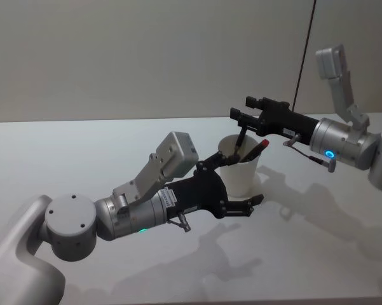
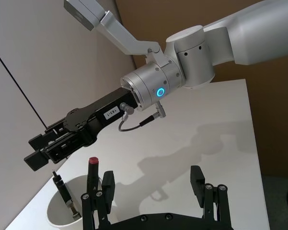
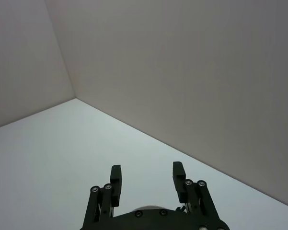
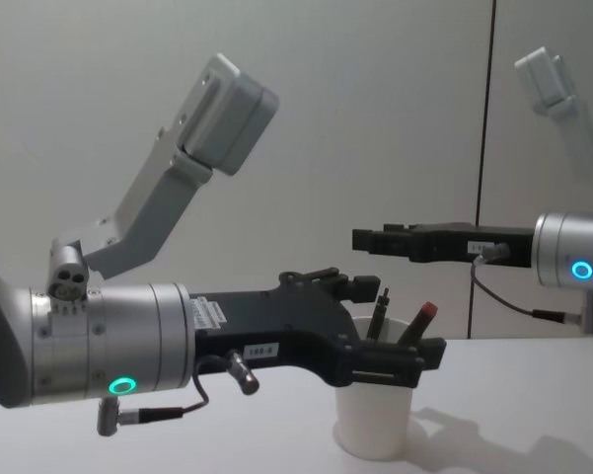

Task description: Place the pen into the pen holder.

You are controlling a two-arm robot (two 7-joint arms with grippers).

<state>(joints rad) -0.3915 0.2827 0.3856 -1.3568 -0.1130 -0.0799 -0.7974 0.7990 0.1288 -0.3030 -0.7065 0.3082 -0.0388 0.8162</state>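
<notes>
The left gripper (image 1: 232, 184) sits at the centre of the head view, released, with its fingers spread on either side of the pen holder (image 1: 240, 173). One finger lies against the cup's far-left side and the other reaches along its lower right, near the bench (image 1: 82, 152). In the chest view the left gripper (image 4: 385, 336) enters from the left edge, and its fingers flank the upper half of the cup. Whether the pads touch the cup wall cannot be told. It grasps nothing.

The right gripper (image 1: 238, 115) hangs above the cup's rim, in the upper centre-right of the head view, reaching in from the right edge. Its fingers stand apart and hold nothing. In the chest view it shows level, above and clear of the cup.

The pen holder, a white paper cup, stands upright on the white bench at frame centre. Two pens stand in it. The pen (image 1: 257, 149) with a red end leans toward the right of the rim. A black pen (image 1: 240, 138) stands to the left of it. In the left wrist view both pens rise from the cup at the lower left.
</notes>
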